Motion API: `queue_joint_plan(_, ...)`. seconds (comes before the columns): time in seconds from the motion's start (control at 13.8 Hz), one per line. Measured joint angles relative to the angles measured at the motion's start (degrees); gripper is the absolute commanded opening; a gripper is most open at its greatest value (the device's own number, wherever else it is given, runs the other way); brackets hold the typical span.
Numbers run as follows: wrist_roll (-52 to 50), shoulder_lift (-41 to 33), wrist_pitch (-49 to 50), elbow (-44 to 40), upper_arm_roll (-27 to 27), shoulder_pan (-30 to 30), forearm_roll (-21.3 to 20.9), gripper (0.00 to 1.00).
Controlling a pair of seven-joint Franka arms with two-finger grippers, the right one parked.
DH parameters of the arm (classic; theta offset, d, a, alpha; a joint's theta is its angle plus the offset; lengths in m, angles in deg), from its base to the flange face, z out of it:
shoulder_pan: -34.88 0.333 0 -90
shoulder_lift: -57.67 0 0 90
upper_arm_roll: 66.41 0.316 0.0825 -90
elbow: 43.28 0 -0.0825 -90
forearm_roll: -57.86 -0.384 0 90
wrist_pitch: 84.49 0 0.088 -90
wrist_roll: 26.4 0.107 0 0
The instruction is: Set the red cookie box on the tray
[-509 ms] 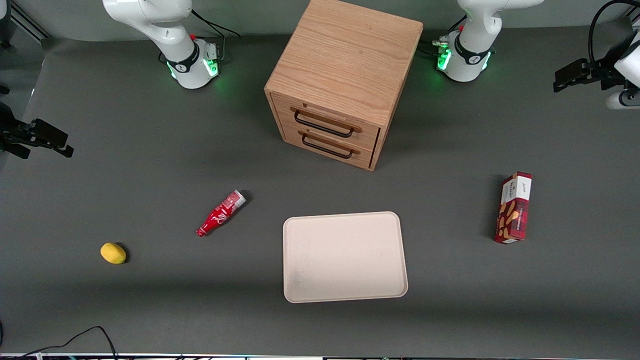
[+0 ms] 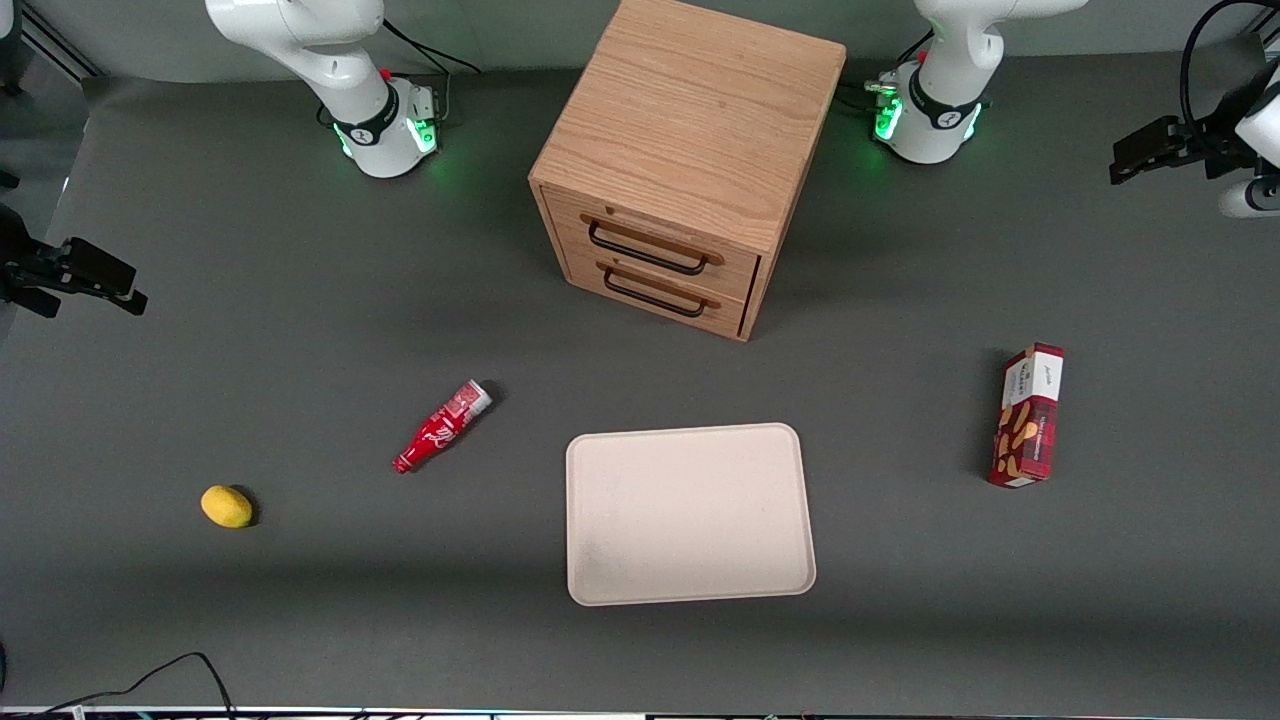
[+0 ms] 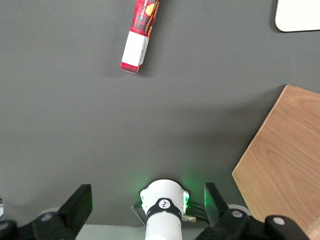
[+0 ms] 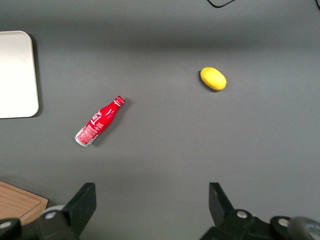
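The red cookie box (image 2: 1028, 415) lies flat on the dark table toward the working arm's end, its white end panel pointing away from the front camera. It also shows in the left wrist view (image 3: 140, 32). The beige tray (image 2: 688, 513) lies flat near the table's middle, nearer to the front camera than the cabinet, with nothing on it; a corner of it shows in the left wrist view (image 3: 299, 15). The left arm's gripper (image 2: 1140, 155) hangs high above the table's working-arm end, well apart from the box. It is open and empty (image 3: 147, 205).
A wooden two-drawer cabinet (image 2: 690, 160) stands farther from the front camera than the tray. A small red bottle (image 2: 442, 427) and a yellow lemon (image 2: 226, 506) lie toward the parked arm's end. A black cable (image 2: 150, 680) lies at the table's front edge.
The left arm's gripper has shifted very slightly; the box, the tray and the other things have not moved.
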Motion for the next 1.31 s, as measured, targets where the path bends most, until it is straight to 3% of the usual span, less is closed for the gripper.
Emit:
queue_joint_plan(0.65, 1.4, 0.1, 0.0, -3.4, 2.8, 0.1, 0.0, 1.0)
queue_joint_plan(1.09, 18.4, 7.8, -4.6, -3.8, 10.1, 0.5, -0.4, 1.0)
queue_joint_plan(1.31, 24.2, 13.9, -13.1, 1.1, 11.4, 0.7, -0.2, 1.0)
